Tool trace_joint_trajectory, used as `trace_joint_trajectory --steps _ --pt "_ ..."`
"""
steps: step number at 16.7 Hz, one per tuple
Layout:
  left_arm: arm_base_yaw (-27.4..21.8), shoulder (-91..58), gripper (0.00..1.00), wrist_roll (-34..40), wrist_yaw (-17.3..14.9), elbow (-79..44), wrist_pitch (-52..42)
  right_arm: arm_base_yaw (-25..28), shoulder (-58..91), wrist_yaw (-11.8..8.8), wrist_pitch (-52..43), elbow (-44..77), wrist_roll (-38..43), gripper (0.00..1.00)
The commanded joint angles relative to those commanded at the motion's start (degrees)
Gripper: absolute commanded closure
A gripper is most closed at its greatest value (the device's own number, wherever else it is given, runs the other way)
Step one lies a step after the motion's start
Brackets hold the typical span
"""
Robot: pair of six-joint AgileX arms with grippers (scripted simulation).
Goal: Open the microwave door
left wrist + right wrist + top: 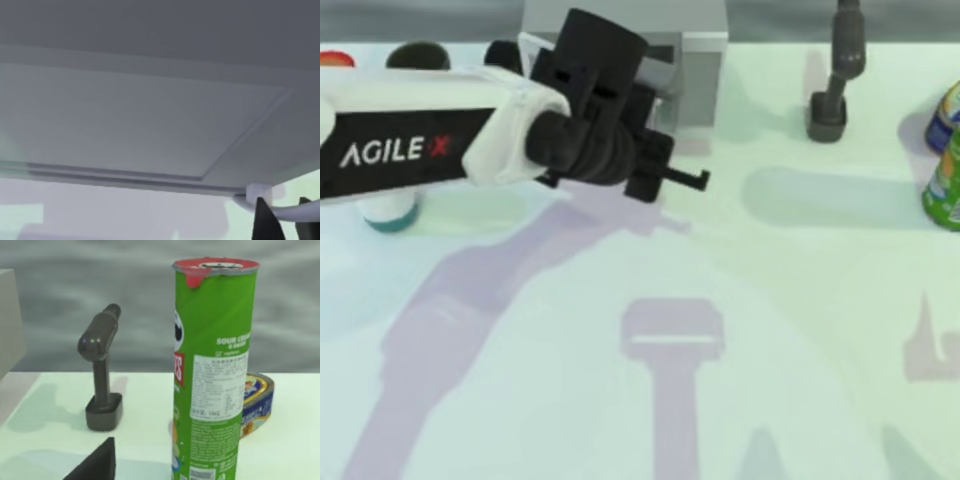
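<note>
1. The microwave (pixel 695 70) stands at the far edge of the table (pixel 720 350), slightly left of centre in the top view.
2. The left arm reaches in from the table's left side; its black wrist covers most of the microwave's front.
3. The left gripper (pixel 285 220) sits right at the microwave door (pixel 150 125). In the left wrist view two dark fingertips (pixel 265 225) flank the pale bar handle (pixel 270 202), which passes between them.
4. Whether those fingers are clamped on the handle or merely around it cannot be told.
5. The door panel fills the left wrist view; how far it stands open cannot be told.
6. The right gripper (pixel 95 465) shows only as a dark tip in the right wrist view; its state cannot be told.
7. A dark grey drill (pixel 835 75) stands upright to the microwave's right.
8. A green Pringles can (pixel 212 370) and a blue tin (pixel 257 402) stand at the table's right edge, just beside each other.
</note>
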State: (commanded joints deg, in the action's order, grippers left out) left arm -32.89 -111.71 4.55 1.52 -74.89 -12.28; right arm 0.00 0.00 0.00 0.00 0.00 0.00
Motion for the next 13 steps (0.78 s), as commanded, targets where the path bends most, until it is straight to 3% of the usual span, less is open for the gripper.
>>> trace_joint_trajectory --steps 13 --pt "0.7 0.7 1.00 -1.5 -0.9 1.1 0.4 0.0 0.0 0.0 0.0 0.0 0.0 0.00"
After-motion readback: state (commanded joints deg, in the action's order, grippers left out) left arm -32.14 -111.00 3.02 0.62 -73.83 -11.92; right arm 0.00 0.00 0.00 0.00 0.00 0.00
